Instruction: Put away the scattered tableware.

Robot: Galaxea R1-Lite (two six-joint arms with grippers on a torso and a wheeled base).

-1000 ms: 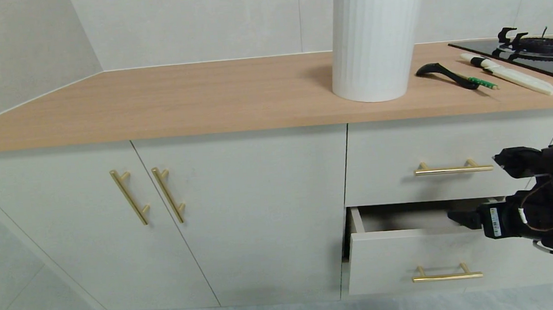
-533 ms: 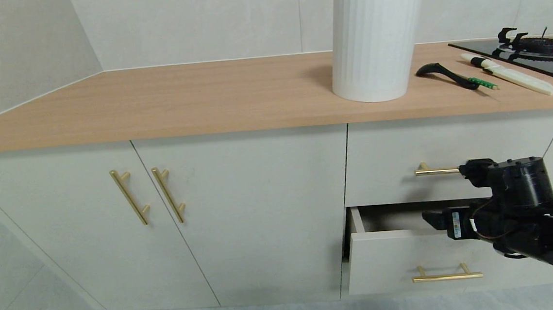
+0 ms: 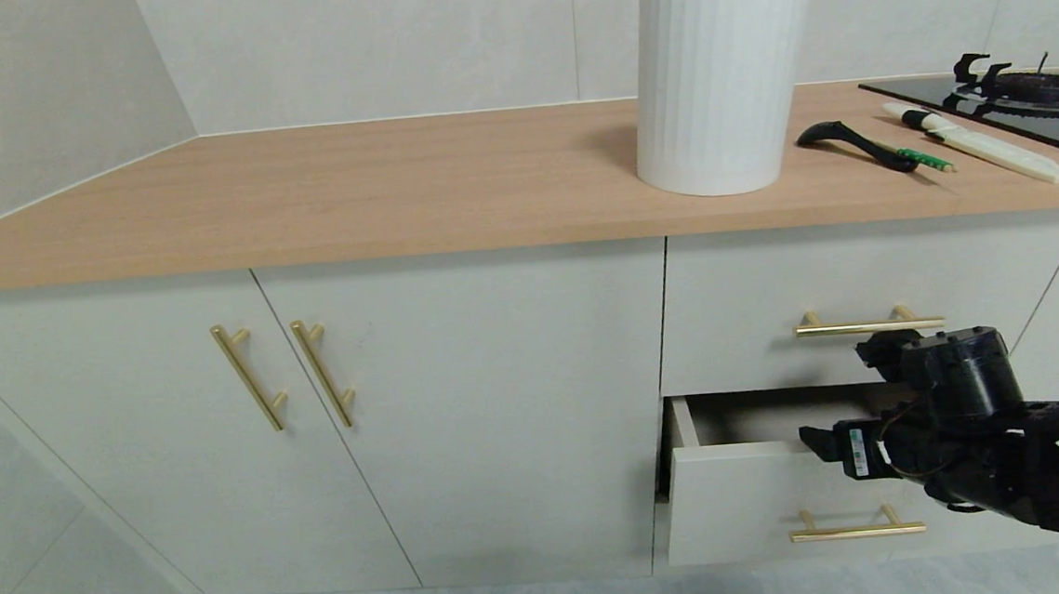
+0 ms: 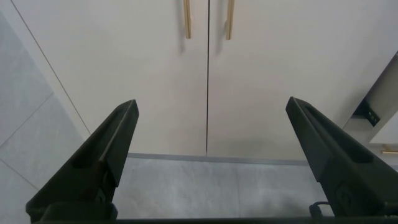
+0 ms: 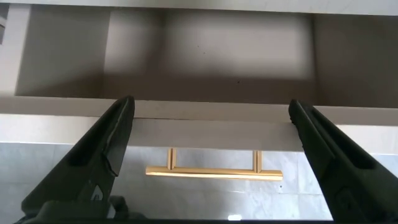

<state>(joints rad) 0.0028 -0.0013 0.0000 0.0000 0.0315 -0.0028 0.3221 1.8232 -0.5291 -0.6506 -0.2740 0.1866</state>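
On the wooden counter, right of a tall white ribbed container, lie a black ladle, a small green-handled utensil and a white knife. Below them the lower drawer stands partly pulled out. My right gripper hangs open just in front of the drawer's gap, holding nothing. In the right wrist view the right gripper faces the shadowed drawer interior, with the gold handle below. My left gripper is open and empty, low before the cabinet doors.
A black gas stove sits at the counter's far right. The upper drawer is closed just above my right gripper. Two cabinet doors with gold handles are to the left. Grey floor lies below.
My right arm has swung left and slightly down, bringing the open gripper nearer the middle of the lower drawer's gap. The drawer and the counter items have not moved.
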